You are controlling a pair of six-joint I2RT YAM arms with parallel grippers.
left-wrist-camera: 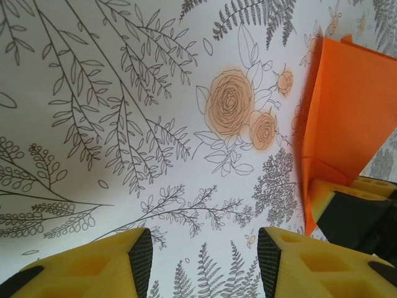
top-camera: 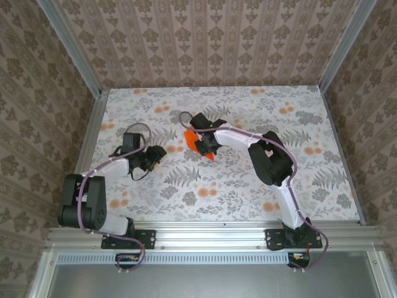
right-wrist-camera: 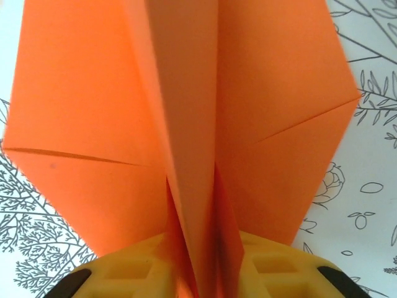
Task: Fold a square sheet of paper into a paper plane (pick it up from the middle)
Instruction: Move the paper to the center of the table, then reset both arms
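The paper plane (top-camera: 197, 144) is bright orange, folded to a point with a centre crease and two wing flaps (right-wrist-camera: 80, 105). Its centre fold stands between the yellow fingers of my right gripper (right-wrist-camera: 201, 273). Those jaws are a little apart, and the fold's layers splay loosely in the gap. In the top view my right gripper (top-camera: 203, 138) is at the table's middle. My left gripper (left-wrist-camera: 205, 261) hovers open over the flowered cloth with nothing between its fingers. It sits left of the plane (left-wrist-camera: 347, 112), apart from it. In the top view the left gripper (top-camera: 155, 158) is short of the paper.
A flowered tablecloth (top-camera: 236, 180) covers the table. Aluminium rails (top-camera: 205, 233) run along the near edge and both sides, with patterned walls behind. The right arm's elbow (top-camera: 273, 158) rises right of centre.
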